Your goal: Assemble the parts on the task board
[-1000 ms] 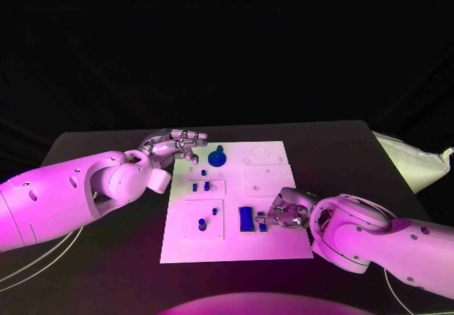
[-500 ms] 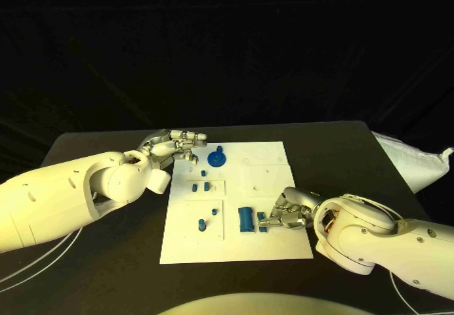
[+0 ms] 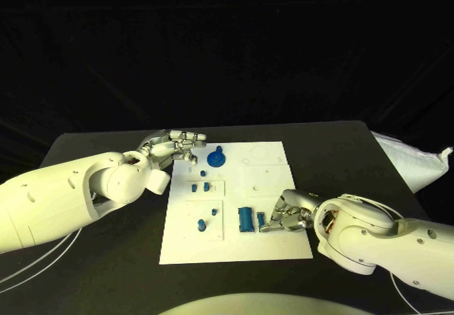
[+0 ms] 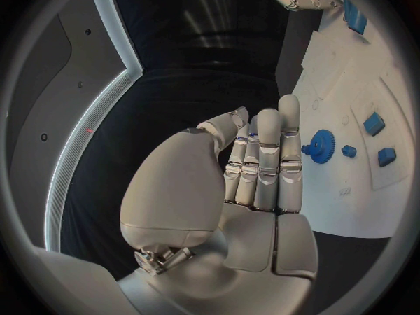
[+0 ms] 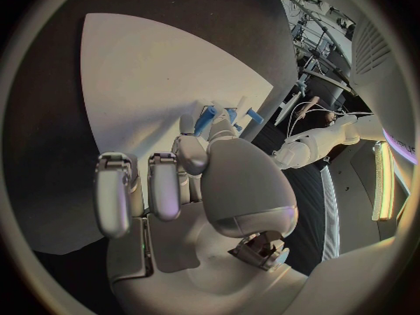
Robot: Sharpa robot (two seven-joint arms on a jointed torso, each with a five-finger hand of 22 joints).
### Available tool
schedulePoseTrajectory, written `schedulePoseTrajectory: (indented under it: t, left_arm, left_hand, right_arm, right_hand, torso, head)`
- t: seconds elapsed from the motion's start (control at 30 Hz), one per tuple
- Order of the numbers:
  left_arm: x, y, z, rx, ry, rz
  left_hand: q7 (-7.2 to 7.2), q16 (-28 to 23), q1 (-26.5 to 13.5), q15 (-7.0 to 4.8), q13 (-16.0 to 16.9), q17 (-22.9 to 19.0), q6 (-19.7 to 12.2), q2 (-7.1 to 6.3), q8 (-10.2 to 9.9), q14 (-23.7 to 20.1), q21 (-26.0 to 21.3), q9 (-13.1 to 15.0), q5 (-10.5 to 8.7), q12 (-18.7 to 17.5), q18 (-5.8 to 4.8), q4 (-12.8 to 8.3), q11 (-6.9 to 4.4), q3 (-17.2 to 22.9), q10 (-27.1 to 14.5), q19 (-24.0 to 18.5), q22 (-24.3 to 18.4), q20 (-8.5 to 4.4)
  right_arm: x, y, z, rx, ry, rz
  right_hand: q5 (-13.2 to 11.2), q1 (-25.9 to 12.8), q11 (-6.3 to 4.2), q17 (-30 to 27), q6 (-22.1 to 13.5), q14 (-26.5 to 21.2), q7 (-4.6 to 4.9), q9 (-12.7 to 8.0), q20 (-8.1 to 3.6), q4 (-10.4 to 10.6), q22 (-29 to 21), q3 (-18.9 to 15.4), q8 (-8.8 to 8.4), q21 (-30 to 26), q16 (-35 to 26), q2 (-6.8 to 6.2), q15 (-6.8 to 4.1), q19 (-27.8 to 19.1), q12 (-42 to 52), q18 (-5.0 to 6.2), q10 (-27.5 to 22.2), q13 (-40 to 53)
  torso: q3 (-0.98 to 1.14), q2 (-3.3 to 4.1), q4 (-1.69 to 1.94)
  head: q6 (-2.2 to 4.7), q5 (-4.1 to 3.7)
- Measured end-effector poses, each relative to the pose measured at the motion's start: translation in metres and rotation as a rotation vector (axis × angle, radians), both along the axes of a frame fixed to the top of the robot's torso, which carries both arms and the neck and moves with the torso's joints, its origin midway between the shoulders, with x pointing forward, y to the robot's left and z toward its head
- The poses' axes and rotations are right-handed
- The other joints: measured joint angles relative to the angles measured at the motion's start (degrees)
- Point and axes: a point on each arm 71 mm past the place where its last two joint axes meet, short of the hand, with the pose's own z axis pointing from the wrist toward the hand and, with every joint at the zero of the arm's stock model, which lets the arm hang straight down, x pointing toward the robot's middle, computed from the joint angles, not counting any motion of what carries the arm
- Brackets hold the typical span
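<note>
Two hands at the task board (image 3: 269,246). Left hand (image 3: 175,146), fingers pressed together, empty, at the far left edge beside the blue gear (image 3: 216,158): unmoved. Right hand (image 3: 287,213) by a small blue part (image 3: 260,218), shifted slightly nearer.

Head cam: we look down from above at the black table (image 3: 113,141), task board (image 3: 269,243) central, both arms entering from the sides. Left wrist cam: we sit close behind the left hand (image 4: 254,168), facing across the board's edge. Right wrist cam: close behind the right hand (image 5: 188,178), facing the board. All three share the board.
</note>
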Motion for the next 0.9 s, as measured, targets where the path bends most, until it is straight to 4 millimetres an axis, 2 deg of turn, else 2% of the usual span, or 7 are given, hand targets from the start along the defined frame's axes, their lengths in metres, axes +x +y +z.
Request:
schedulePoseTrajectory:
  t: [0.27,0.37,0.73,0.9]
  left_arm:
    - [0.000,0.000,0.000,0.000,0.000,-0.001]
    - [0.000,0.000,0.000,0.000,0.000,-0.001]
    - [0.000,0.000,0.000,0.000,0.001,-0.001]
    - [0.000,0.000,-0.001,0.000,0.001,-0.001]
  left_hand:
    - [0.00,0.0,0.0,0.00,0.0,0.0,0.0,0.00,0.0,0.0,0.0,0.0,0.00,0.0,0.00,0.0,0.00,0.0,0.0,0.0,0.0,0.00]
    - [0.00,0.0,0.0,0.00,0.0,0.0,0.0,0.00,0.0,0.0,0.0,0.0,0.00,0.0,0.00,0.0,0.00,0.0,0.0,0.0,0.0,0.00]
    - [0.00,0.0,0.0,0.01,0.0,0.0,0.0,0.00,0.0,0.0,0.0,0.0,0.00,0.0,0.00,0.0,0.00,0.0,0.0,0.0,0.0,0.00]
    - [0.00,0.0,0.0,0.01,0.0,0.0,0.0,0.00,0.0,0.0,0.0,0.0,0.00,0.0,0.00,0.0,0.00,0.0,0.0,0.0,0.0,0.00]
  right_arm:
    - [0.008,0.001,-0.005,-0.019,-0.003,-0.003]
    - [0.011,0.001,-0.006,-0.021,-0.007,-0.006]
    - [0.014,0.002,-0.006,-0.017,-0.016,-0.001]
    - [0.012,0.000,-0.005,0.001,-0.025,-0.002]
  right_hand:
    - [0.4,1.0,0.01,0.0,0.1,0.0,-0.06,0.5,0.00,-0.5,0.0,0.2,0.23,0.0,0.0,0.98,0.00,0.0,0.0,0.00,0.0,0.2]
    - [0.4,1.0,0.01,0.0,0.0,0.0,0.02,0.6,0.00,-0.5,0.0,0.2,0.84,0.0,0.0,1.00,0.00,0.0,0.0,0.00,0.0,0.2]
    - [0.4,2.1,0.02,0.0,-0.3,0.0,-0.14,0.6,0.00,-1.3,0.0,0.2,0.42,0.0,0.0,1.06,0.00,0.0,-0.1,0.00,0.0,0.2]
    - [2.5,2.3,0.32,0.0,-1.5,0.0,0.40,0.0,-0.22,-1.9,0.0,-0.3,-0.24,0.0,-0.4,1.04,0.00,-0.2,-1.7,0.00,-0.3,-0.6]
  torso:
    - [0.00,0.02,0.01]
    - [0.00,0.03,0.02]
    - [0.00,-0.02,-0.06]
    - [0.01,-0.04,-0.07]
  head:
    - [-0.08,-0.01]
    - [-0.14,0.07]
    - [-0.16,0.15]
    - [-0.11,-0.01]
